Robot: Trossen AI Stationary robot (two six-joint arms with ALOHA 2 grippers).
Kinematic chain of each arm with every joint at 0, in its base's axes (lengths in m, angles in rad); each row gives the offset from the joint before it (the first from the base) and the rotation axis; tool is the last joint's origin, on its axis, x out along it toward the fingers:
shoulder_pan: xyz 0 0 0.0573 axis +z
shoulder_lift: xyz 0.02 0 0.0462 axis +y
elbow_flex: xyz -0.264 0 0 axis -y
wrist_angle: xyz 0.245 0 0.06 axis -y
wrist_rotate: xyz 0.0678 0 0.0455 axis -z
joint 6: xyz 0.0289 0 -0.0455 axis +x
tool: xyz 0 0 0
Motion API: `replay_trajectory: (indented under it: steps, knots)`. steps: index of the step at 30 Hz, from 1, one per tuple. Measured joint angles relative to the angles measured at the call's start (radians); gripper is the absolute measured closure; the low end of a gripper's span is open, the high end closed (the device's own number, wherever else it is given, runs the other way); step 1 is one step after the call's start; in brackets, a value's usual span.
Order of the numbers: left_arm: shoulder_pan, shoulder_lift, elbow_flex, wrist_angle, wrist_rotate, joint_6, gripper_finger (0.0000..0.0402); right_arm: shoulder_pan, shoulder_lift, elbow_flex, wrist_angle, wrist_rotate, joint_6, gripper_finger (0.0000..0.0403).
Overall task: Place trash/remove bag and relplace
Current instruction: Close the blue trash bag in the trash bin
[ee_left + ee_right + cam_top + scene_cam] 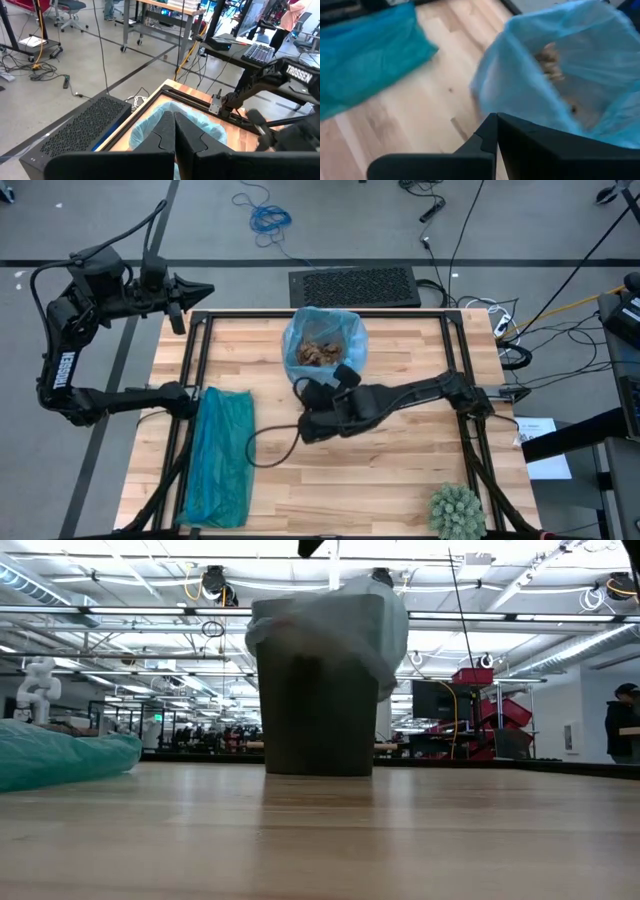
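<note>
Hovering with fingers pressed together, the right claw (496, 120) sits just beside the bag (560, 65) holding trash (322, 350).

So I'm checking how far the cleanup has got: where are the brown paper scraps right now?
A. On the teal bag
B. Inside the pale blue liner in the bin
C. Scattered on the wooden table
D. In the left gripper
B: the high view shows the brown scraps lying inside the pale blue liner, which lines the dark bin.
</note>
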Motion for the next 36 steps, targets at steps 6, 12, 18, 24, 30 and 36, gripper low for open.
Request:
replay_trajectory:
  steps: [6, 12, 18, 24, 30, 36]
  knots:
    - [0.000, 0.000, 0.000, -0.027, 0.000, 0.003, 0.0402, -0.082, -0.057, 0.000, 0.069, -0.005, -0.084, 0.0403]
    - [0.000, 0.000, 0.000, -0.073, 0.000, 0.003, 0.0402, -0.146, -0.096, 0.001, 0.161, -0.268, -0.243, 0.0399]
    - [0.000, 0.008, 0.000, -0.071, 0.000, 0.002, 0.0402, -0.084, -0.060, 0.000, 0.146, -0.294, -0.314, 0.0345]
    - [0.000, 0.027, 0.000, -0.072, 0.000, 0.003, 0.0402, -0.039, 0.008, 0.000, 0.117, -0.245, -0.283, 0.0266]
    - [0.000, 0.039, 0.000, -0.077, -0.005, 0.035, 0.0402, -0.044, 0.075, -0.001, 0.054, -0.174, -0.253, 0.0234]
    - [0.000, 0.042, 0.000, -0.082, -0.022, 0.055, 0.0402, -0.078, 0.143, -0.001, 0.010, -0.135, -0.207, 0.0279]
